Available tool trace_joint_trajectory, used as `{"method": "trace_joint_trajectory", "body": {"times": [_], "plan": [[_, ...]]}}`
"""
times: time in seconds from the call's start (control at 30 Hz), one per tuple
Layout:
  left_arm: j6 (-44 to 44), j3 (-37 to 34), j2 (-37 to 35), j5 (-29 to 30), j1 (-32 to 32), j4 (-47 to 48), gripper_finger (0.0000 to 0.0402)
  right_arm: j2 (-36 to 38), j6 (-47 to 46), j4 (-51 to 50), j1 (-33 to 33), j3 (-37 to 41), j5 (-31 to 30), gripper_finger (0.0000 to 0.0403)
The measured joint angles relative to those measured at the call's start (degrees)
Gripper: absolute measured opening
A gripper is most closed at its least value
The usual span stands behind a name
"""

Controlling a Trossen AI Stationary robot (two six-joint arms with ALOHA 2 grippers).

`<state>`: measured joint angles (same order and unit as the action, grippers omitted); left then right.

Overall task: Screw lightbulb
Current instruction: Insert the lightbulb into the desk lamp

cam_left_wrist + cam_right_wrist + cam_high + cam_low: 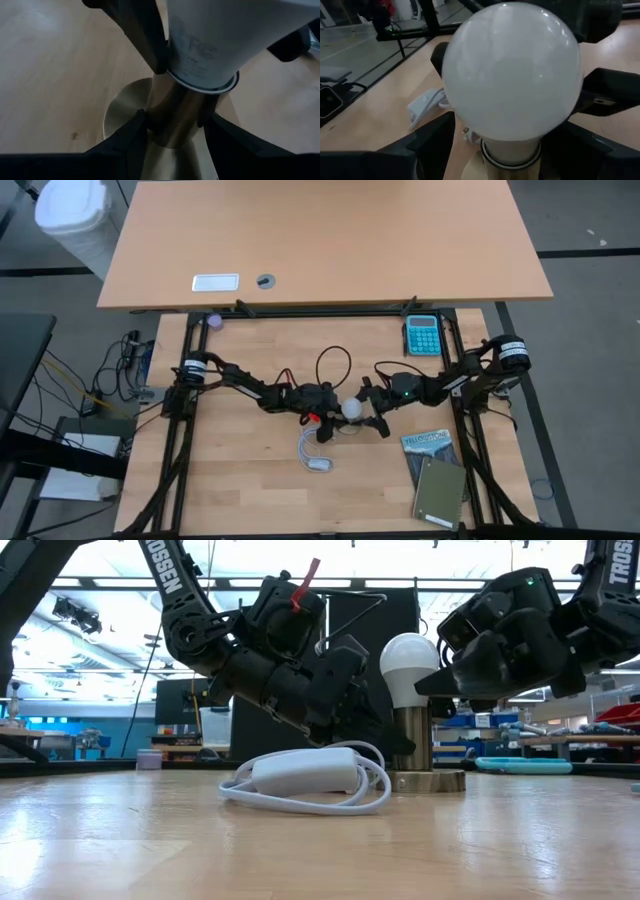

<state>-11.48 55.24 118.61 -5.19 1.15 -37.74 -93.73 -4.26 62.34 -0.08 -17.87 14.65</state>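
The white lightbulb (408,662) stands upright in a brass socket (412,740) whose round foot (430,781) rests flat on the wooden table. My left gripper (175,137) reaches in from the table's left and is shut on the socket's stem below the bulb. My right gripper (510,150) comes from the table's right, with one finger on each side of the bulb's globe (512,70). In the high view the bulb (352,408) shows between the two grippers at mid-table. My left gripper pinches the brass stem (172,115) of the socket between its two fingers (131,135), just under the bulb's neck. It slants down from the table's left. The socket stays upright with its foot on the table. My right gripper has its two fingers open around the lower half of the bulb's globe (470,116), coming about level from the table's right. The bulb stands upright in the socket.
A white cord with an inline switch (305,772) lies coiled on the table just nearer than the socket. A blue calculator (422,335) lies at the far right and two booklets (435,480) at the near right. A desk top (320,240) spans the far side.
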Motion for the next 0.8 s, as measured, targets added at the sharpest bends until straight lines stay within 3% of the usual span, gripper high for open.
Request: {"method": "trace_joint_trajectory", "body": {"times": [0.23, 0.8], "plan": [[-0.8, 0.0, 0.0, 0.1, 0.1, 0.0, 0.0188, 0.0, -1.5, 0.1, 0.1, 0.0, -4.1, 0.0292], [-0.7, 0.0, 0.0, -0.2, 0.1, 0.1, 0.0188, 0.0, 0.4, 0.0, 0.1, 0.0, -2.9, 0.0292]]}}
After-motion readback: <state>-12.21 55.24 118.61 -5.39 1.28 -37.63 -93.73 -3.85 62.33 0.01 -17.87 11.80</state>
